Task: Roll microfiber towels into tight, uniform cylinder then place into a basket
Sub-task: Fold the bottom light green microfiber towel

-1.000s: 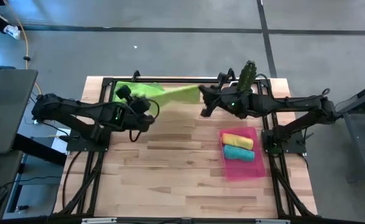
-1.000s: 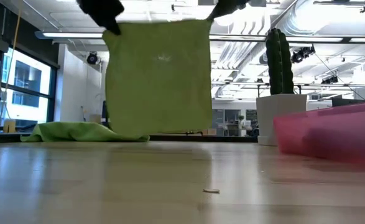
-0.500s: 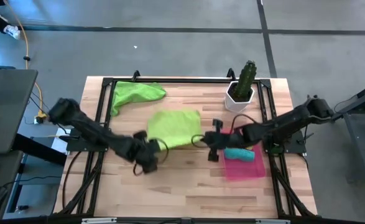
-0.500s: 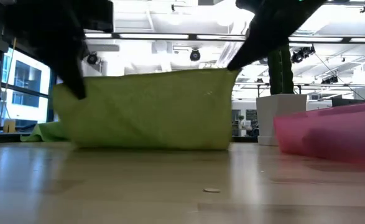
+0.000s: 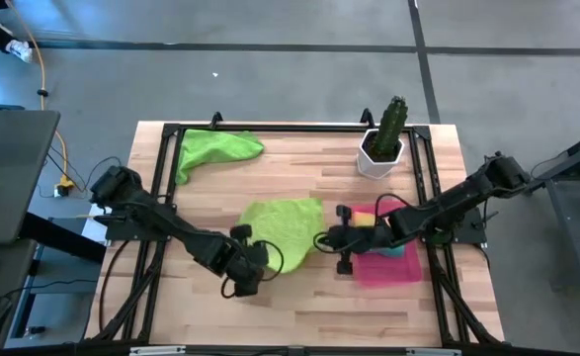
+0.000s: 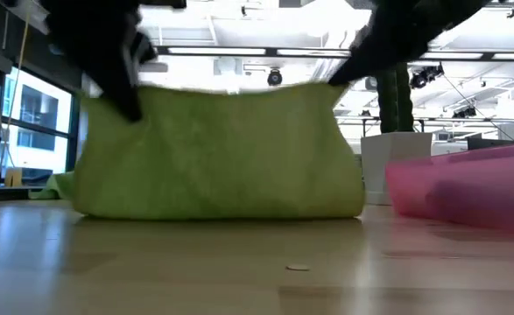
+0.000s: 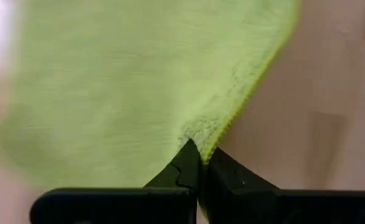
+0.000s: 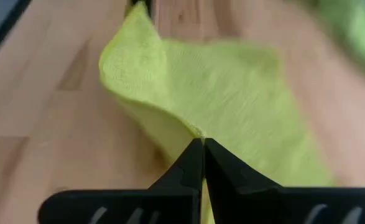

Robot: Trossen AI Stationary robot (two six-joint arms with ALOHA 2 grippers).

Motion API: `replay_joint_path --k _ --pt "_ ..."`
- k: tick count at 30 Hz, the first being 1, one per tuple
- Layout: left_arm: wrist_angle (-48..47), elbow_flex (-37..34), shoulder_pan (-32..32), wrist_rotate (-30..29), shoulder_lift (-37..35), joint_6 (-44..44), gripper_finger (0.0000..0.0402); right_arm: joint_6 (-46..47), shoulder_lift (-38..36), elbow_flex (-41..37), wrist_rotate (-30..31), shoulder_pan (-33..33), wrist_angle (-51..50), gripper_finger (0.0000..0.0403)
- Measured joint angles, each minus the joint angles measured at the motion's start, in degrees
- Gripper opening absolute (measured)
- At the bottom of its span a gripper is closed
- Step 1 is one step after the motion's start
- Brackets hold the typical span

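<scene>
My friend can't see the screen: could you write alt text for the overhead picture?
Two dark robot arms pinch neighbouring corners of a lime green towel mid-table, left gripper and right gripper both shut. A pink basket sits right, a second green towel behind.

No readable text, label, brand, number or sign anywhere in these views.
</scene>
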Motion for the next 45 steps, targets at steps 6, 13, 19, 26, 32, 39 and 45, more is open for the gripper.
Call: replay_joint_path --k 6,13,19,26,32,39,45 --pt "-26.25 10.23 1.93 -20.78 -0.12 0.02 0.0 -28.68 -0.02 6.48 17.56 -1.95 0.27 0.0" --pt "-45.09 15.29 7.35 -47.32 -0.94 9.87 0.0 -56.85 -0.04 15.27 28.66 -11.94 0.33 0.0" --pt "-43.91 18.26 14.37 -51.18 -3.7 19.71 0.0 -55.48 -0.04 23.17 29.68 -20.42 0.53 0.0" --pt "-41.84 19.47 15.96 -39.24 -5.2 7.37 0.0 -38.64 -0.11 25.14 23.6 -17.75 -12.77 0.0" --pt "-37.95 19.35 11.18 -24.74 -1.66 -1.39 0.0 -18.66 -0.07 14.88 15.07 -11.72 -19.03 0.0" --pt "-36.85 19.4 5.38 -23.29 4.18 8.78 0.0 -24.16 -0.01 9.35 19.85 -4.42 -14.34 0.0" --pt "-45.77 19.66 6.95 -43.91 3.11 8.31 0.0 -42.44 -0.02 15.61 36.56 -6.2 -12.15 0.0"
